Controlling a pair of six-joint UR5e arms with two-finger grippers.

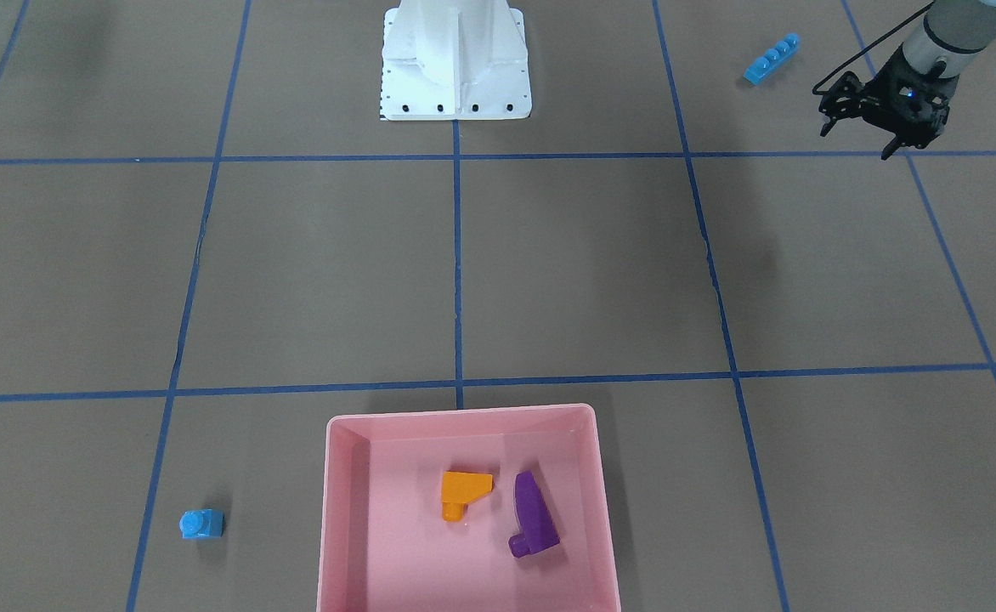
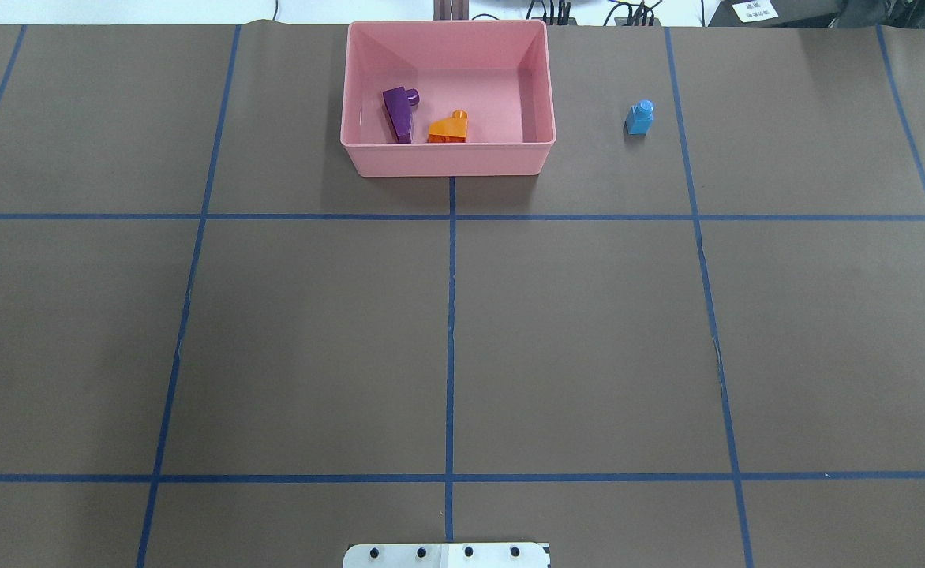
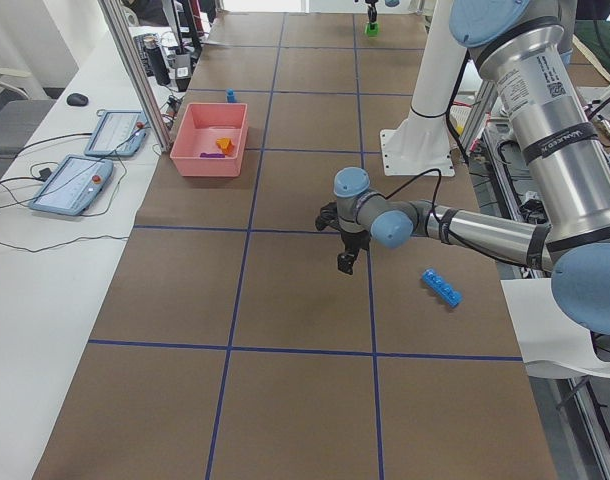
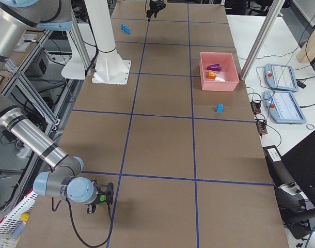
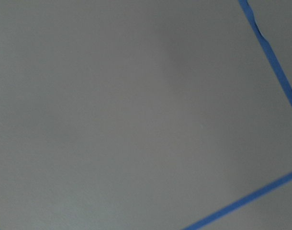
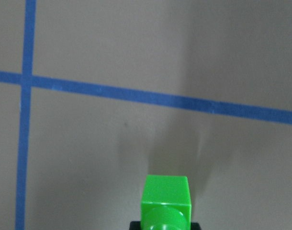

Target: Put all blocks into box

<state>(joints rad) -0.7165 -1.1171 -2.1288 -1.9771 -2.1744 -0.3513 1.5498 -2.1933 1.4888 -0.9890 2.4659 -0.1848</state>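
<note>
Hovering above the brown table (image 1: 591,272) at the robot's far left, the left gripper (image 1: 859,127) is hanging with its fingers spread apart and nothing between them. Its wrist camera is showing only bare table surface crossed by blue tape lines (image 1: 457,255). The long light-blue brick (image 1: 772,58) is lying flat on the table near this gripper but apart from it, on the side toward the white pedestal base (image 1: 455,68).

At the table's opposite end, the right gripper (image 4: 99,199) is grasping the green brick (image 6: 166,199). In the right wrist view the brick is sitting at the bottom edge with its stud facing the camera and a dark fingertip on either side of it. It is casting a shadow onto the table, beside a crossing of tape lines.

The pink box (image 2: 447,162) is sitting at the far edge of the table, opposite the pedestal. Inside it, the purple brick (image 2: 399,112) and the orange brick (image 2: 448,128) are lying side by side on the floor of the box, close together but not touching, the purple one toward the robot's left.

The small light-blue brick (image 2: 640,118) is resting on the table outside the box, on the robot's right of it and clear of its wall.
</note>
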